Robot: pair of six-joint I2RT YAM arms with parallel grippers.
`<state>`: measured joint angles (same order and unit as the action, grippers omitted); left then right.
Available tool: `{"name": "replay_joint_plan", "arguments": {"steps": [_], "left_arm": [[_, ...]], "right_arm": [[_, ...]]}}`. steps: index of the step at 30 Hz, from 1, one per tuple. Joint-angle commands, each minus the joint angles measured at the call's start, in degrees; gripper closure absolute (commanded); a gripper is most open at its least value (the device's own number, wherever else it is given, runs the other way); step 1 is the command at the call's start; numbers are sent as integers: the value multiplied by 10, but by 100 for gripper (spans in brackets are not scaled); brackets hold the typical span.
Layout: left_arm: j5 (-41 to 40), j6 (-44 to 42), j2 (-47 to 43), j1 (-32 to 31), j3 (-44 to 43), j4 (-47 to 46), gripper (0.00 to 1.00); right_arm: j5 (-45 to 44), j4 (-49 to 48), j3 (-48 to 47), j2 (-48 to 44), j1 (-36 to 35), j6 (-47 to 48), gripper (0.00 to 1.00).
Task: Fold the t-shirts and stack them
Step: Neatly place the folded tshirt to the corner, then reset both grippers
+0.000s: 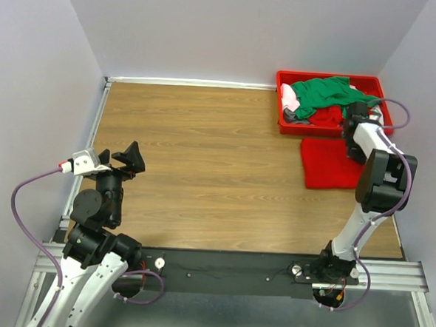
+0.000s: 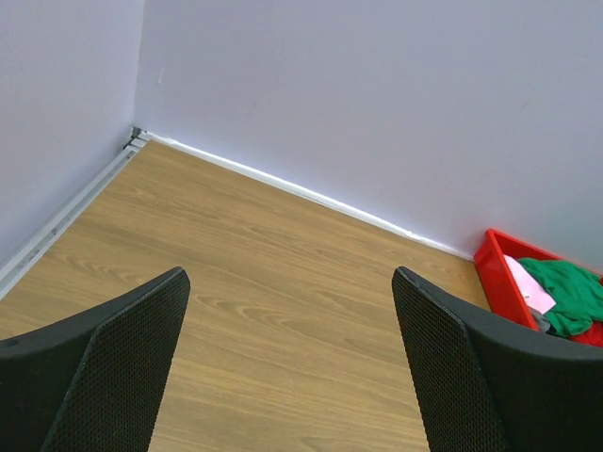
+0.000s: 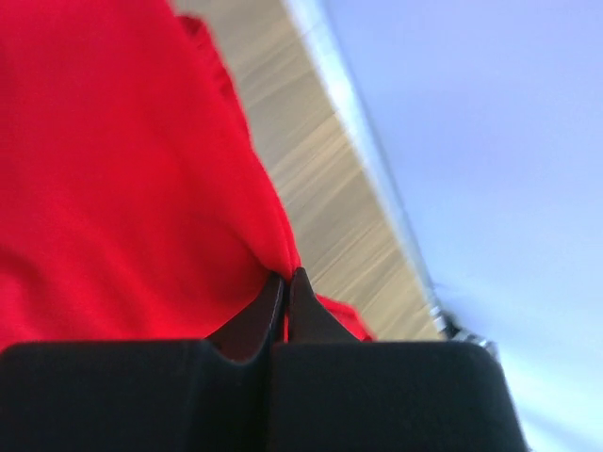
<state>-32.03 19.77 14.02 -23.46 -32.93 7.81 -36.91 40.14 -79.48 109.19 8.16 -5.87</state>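
Observation:
A red t-shirt lies folded on the table just in front of the red bin. My right gripper is shut on an edge of this red t-shirt, its fingers pinching the cloth, at the shirt's far right corner beside the bin. The bin holds a green t-shirt, a white one and more red cloth. My left gripper is open and empty above the table's left side; its wrist view shows the bin and green shirt far right.
Walls close in the table at the back, left and right. A white strip runs along the back edge. The black rail with the arm bases lies along the near edge.

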Motion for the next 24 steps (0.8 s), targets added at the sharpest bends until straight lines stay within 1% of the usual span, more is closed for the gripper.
{"name": "replay_joint_plan", "arguments": {"steps": [1,3,6,10,11,12,13,14,15,17,19,20,22,23,24], "left_arm": [[-24,-2,1,-7,6,-6,4],[-26,-3,3,-11,6,-5,4],[-29,-3,5,-12,5,-3,4],[-32,-3,8,-13,5,-3,4],[-32,-3,9,-14,5,-3,4],[-31,-3,13,-15,5,-3,4],[-30,-3,14,-14,6,-3,4],[-29,-3,14,-16,6,-4,4],[-29,-3,14,-16,4,-3,4],[-31,-1,15,-18,3,-1,4],[-33,1,12,-19,1,2,3],[-35,2,10,-19,1,4,3],[-37,2,7,-19,0,4,3],[-40,3,7,-19,-1,5,3],[-42,4,5,-18,-4,7,2]], "right_arm": [[-79,-16,-65,35,26,42,99],[-84,-23,-100,62,28,74,99],[-102,-23,-126,103,30,87,99],[-118,-22,-141,136,38,76,99],[-124,-22,-137,139,41,72,96],[-142,-22,-135,143,47,62,85],[-155,-22,-133,142,50,60,72],[-169,-22,-134,139,53,40,42],[-181,-22,-139,133,54,31,31],[-178,-23,-156,105,54,10,20],[-153,-20,-182,76,54,-4,19],[-144,-9,-196,44,54,-12,18],[-116,9,-202,8,54,-42,17],[-98,19,-200,-18,54,-50,17],[-62,21,-194,-70,54,-62,15]]}}
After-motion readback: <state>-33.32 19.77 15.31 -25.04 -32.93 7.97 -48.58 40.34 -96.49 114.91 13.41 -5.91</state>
